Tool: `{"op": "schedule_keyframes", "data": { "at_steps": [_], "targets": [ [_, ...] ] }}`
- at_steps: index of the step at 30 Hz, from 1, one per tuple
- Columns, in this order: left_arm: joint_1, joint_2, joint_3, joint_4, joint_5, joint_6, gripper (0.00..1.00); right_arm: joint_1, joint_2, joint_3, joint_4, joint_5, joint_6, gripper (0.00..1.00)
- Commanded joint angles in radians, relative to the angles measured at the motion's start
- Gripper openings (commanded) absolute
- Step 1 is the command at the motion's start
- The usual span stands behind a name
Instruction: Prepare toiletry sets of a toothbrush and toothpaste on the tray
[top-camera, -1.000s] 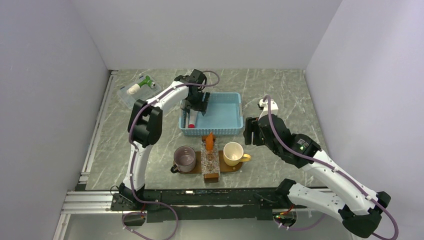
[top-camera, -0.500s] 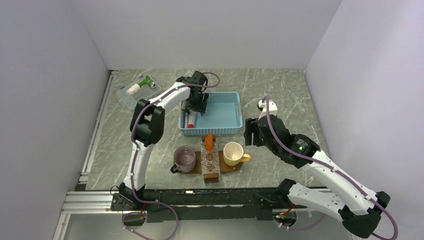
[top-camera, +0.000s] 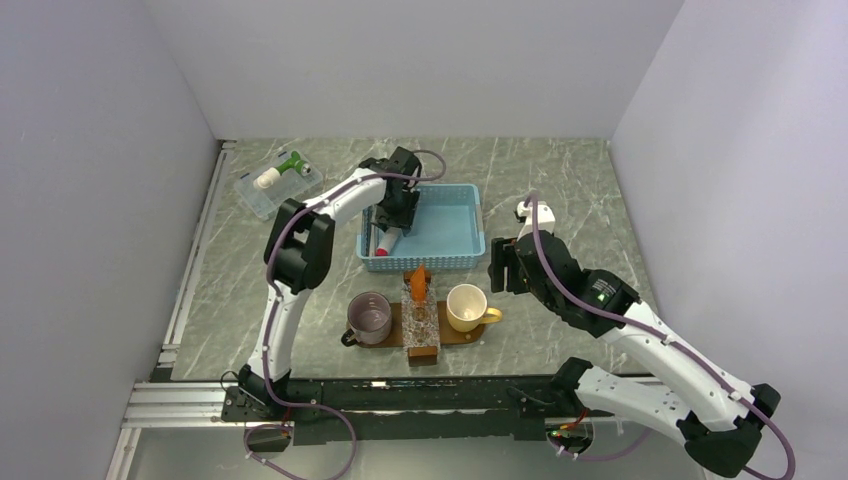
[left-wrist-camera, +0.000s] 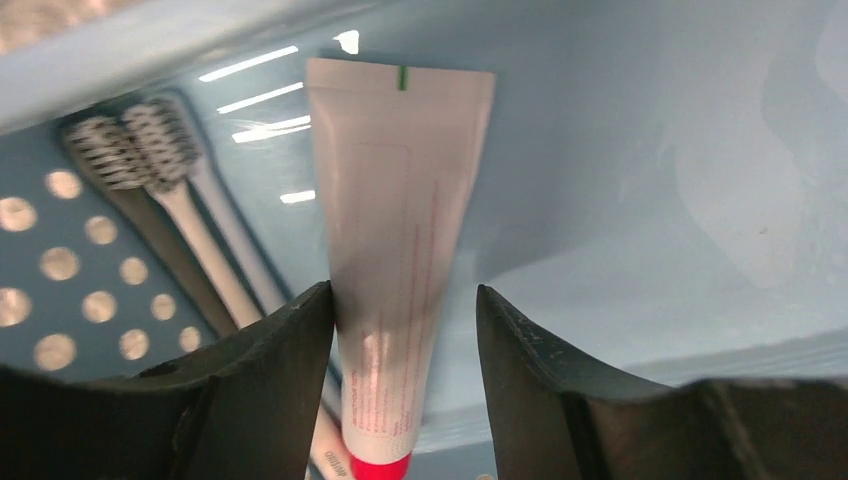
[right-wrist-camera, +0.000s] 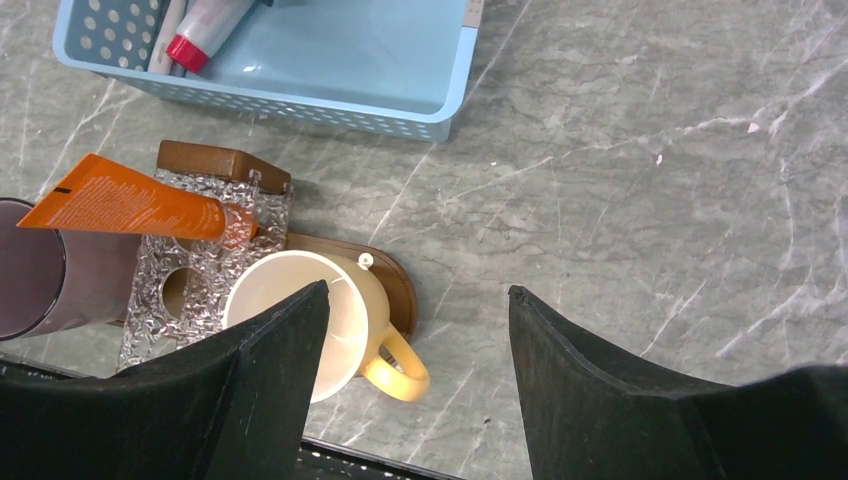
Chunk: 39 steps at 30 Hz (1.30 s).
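Observation:
The orange toothpaste (top-camera: 419, 280) stands tilted in a clear bumpy holder (top-camera: 421, 322) on the dark-brown tray (top-camera: 463, 337); it also shows in the right wrist view (right-wrist-camera: 130, 205). My left gripper (top-camera: 390, 226) is down inside the light-blue basket (top-camera: 440, 262). It is open (left-wrist-camera: 403, 300), with its jaws on either side of a white tube with a red cap (left-wrist-camera: 400, 190). The left finger touches the tube and the right finger stands apart. A whitish toothbrush (left-wrist-camera: 215, 255) lies beside the tube, next to a dark-handled one. My right gripper (top-camera: 497, 265) is open and empty (right-wrist-camera: 417, 290) above the table, right of the tray.
A purple mug (top-camera: 369, 318) and a yellow mug (top-camera: 467, 306) stand on the tray on either side of the holder. A clear plastic box (top-camera: 262, 195) holding a green and white item sits at the far left. Grey walls close in on both sides.
My left gripper has shifted slightly inside the basket, and the white tube now lies more tilted between its jaws. The right arm has not moved.

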<state>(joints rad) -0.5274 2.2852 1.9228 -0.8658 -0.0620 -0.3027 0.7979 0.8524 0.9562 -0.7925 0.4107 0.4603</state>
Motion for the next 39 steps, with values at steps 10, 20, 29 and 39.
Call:
{"op": "schedule_keyframes", "data": {
  "at_steps": [10, 20, 29, 39],
  "targets": [
    [-0.025, -0.036, -0.014, 0.035, 0.065, 0.019, 0.56, -0.006, -0.031, 0.007, 0.023, -0.002, -0.006, 0.68],
    [-0.026, -0.030, -0.037, 0.041, 0.065, 0.023, 0.32, -0.007, -0.027, 0.018, 0.015, -0.002, -0.002, 0.68],
    [-0.026, -0.089, -0.041, 0.050, 0.022, 0.036, 0.08, -0.008, -0.013, 0.040, 0.020, -0.017, 0.004, 0.68],
    [-0.026, -0.262, -0.089, 0.102, -0.012, 0.074, 0.05, -0.007, 0.016, 0.091, 0.041, -0.046, -0.001, 0.68]
  ]
}}
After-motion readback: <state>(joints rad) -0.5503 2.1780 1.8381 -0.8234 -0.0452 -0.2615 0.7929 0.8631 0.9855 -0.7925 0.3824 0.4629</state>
